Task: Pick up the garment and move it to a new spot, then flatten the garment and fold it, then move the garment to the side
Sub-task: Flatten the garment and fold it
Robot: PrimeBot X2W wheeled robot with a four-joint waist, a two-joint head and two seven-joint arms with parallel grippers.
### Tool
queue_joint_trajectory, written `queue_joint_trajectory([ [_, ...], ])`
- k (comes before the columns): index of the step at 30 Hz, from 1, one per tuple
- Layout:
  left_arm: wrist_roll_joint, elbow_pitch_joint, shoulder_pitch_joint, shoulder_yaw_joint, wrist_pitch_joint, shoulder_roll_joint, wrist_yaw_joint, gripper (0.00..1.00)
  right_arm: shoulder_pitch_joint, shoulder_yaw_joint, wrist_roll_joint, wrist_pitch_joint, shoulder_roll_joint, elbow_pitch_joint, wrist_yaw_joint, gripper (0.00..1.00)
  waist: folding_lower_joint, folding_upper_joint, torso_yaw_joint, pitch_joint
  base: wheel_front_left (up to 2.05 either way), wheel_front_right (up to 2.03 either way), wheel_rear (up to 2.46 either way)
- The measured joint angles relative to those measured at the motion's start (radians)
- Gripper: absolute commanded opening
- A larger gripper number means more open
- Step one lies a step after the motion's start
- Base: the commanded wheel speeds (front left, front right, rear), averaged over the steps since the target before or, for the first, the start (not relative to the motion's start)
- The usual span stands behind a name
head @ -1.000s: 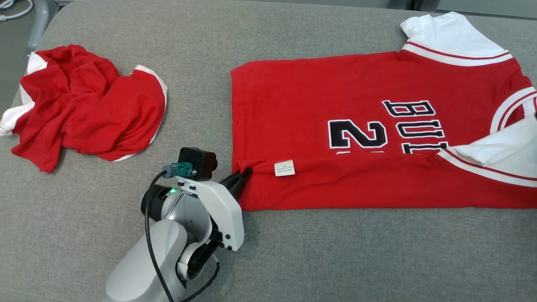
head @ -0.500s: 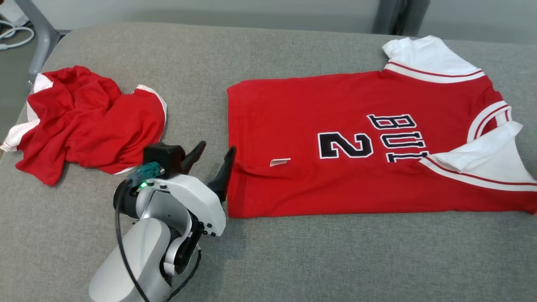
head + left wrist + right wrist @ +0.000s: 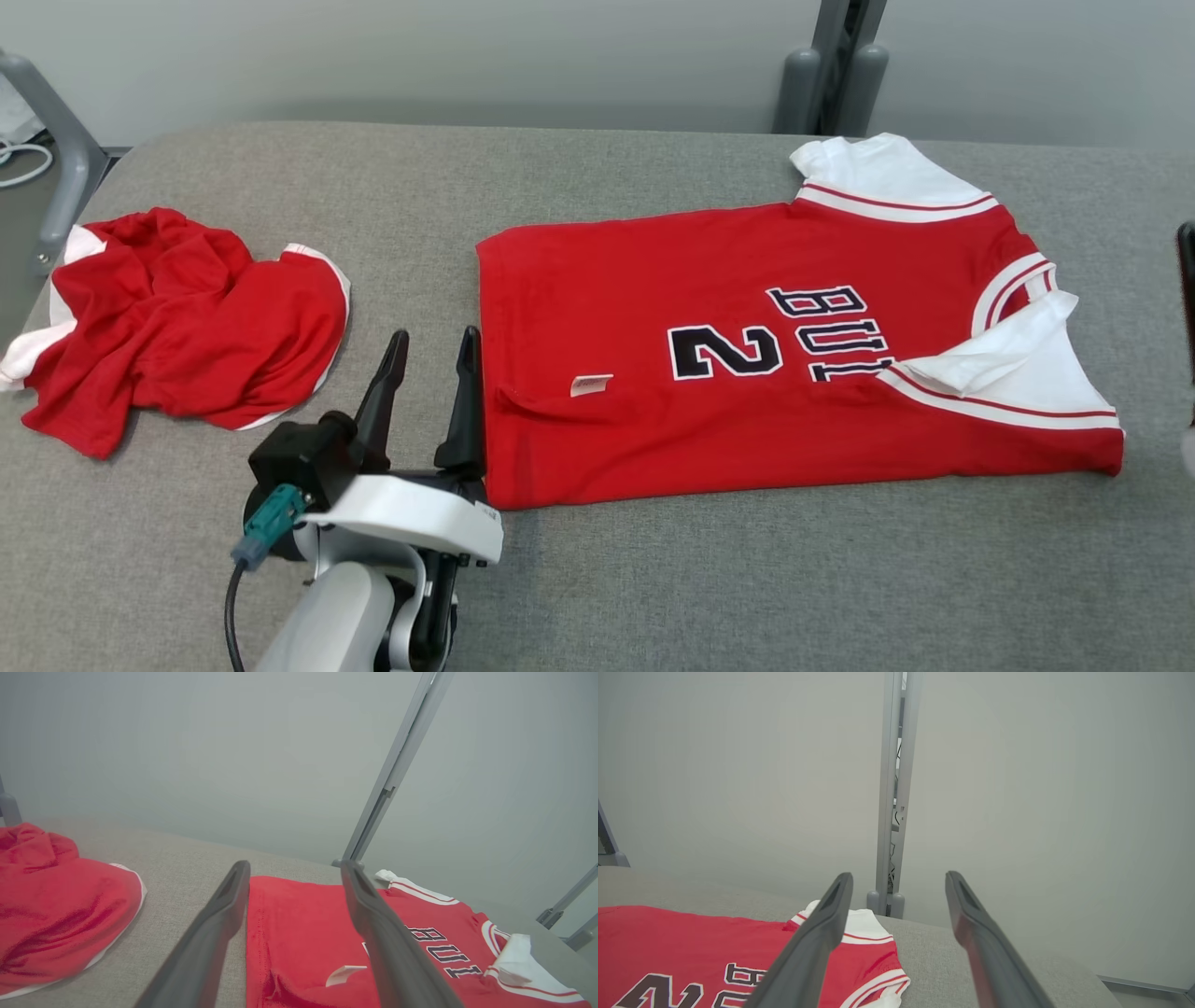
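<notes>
Fingers (image 3: 464,392) of the left gripper (image 3: 434,336) stand apart and empty in the head view, just beside the left hem of the garment (image 3: 747,373). It lies flat on the grey table (image 3: 653,579), near side folded over. Left wrist view: wide apart, nothing between. Right wrist view: right gripper (image 3: 899,877) spread and empty above the collar end. By my judgement one fold is made; further folding and the move aside remain.

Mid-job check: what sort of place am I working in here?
Probably a robot test lab rather than a home: a grey fabric-covered table, plain grey panel walls, and bare metal posts standing behind the table.
</notes>
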Motion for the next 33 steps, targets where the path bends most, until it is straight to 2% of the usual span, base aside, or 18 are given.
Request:
queue_joint_trajectory([
  [3,0.041,-0.015,0.041,0.035,-0.004,-0.026,0.007,1.00,0.096,-0.107,-0.089,0.000,0.098,-0.087,0.000,1.00,0.0000,0.0000,-0.006,-0.010,0.00,0.00,0.00],
  [6,0.089,-0.034,0.083,0.075,-0.007,-0.044,0.007,1.00,0.167,-0.162,-0.136,0.000,0.171,-0.128,0.000,1.00,0.0000,0.0000,-0.007,-0.016,0.00,0.00,0.00],
  [12,0.166,0.056,0.144,0.066,-0.007,-0.058,0.004,1.00,0.226,-0.187,-0.171,0.000,0.237,-0.140,0.000,1.00,0.0000,0.0000,-0.011,-0.021,0.00,0.00,0.00],
  [18,0.128,0.191,0.139,-0.006,-0.007,-0.058,0.025,1.00,0.232,-0.187,-0.176,0.000,0.249,-0.136,0.000,1.00,0.0000,0.0000,-0.020,-0.017,0.00,0.00,0.00],
  [21,0.038,0.244,0.115,-0.036,-0.007,-0.060,0.017,1.00,0.231,-0.181,-0.176,0.000,0.249,-0.134,0.000,1.00,0.0000,0.0000,-0.025,-0.013,0.00,0.00,0.00],
  [25,0.002,0.314,0.085,-0.080,-0.007,-0.058,0.020,1.00,0.230,-0.178,-0.171,0.000,0.248,-0.128,0.000,1.00,0.0000,0.0000,-0.032,-0.009,0.00,0.00,0.00],
  [33,-0.146,0.419,0.007,-0.150,0.000,-0.059,0.031,1.00,0.229,-0.184,-0.151,0.000,0.243,-0.105,0.000,1.00,0.0000,0.0000,-0.048,0.004,0.00,0.00,0.00],
])
